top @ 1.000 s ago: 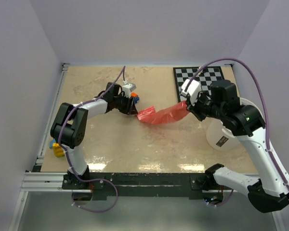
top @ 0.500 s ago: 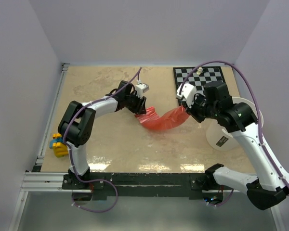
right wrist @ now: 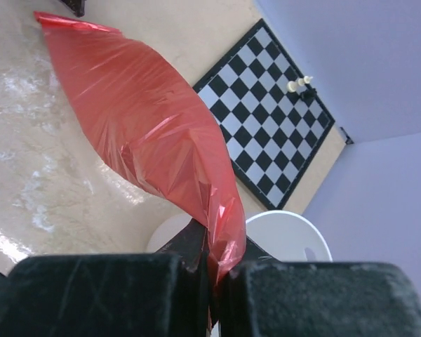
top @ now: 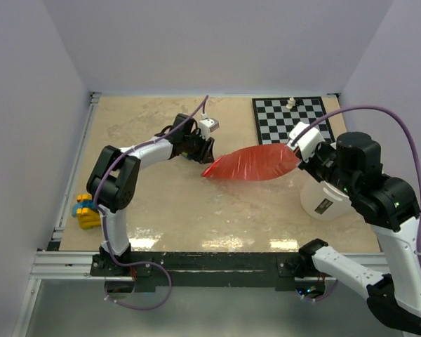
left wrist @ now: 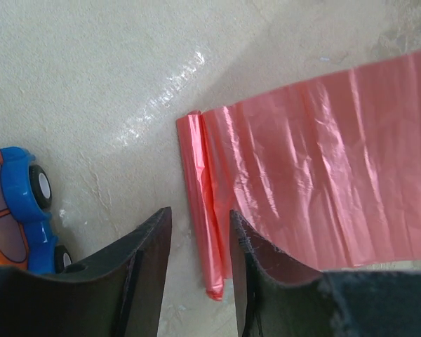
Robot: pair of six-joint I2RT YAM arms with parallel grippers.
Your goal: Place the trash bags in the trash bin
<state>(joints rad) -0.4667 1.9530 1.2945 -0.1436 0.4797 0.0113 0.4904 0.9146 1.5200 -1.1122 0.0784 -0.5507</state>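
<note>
Trash bags (top: 256, 163): red film stretched out, 3 o'clock end pinched in your right gripper (right wrist: 214, 261), 9 o'clock edge beneath your narrowly parted left gripper (left wrist: 196, 235), trash bin (top: 321, 202) at its 4 o'clock.

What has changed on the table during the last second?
The right hand, shut on the trash bag, drew back toward the right, pulling the sagging bag out flat. The left hand moved right and now stands open. The trash bin and checkerboard stayed put.
</note>
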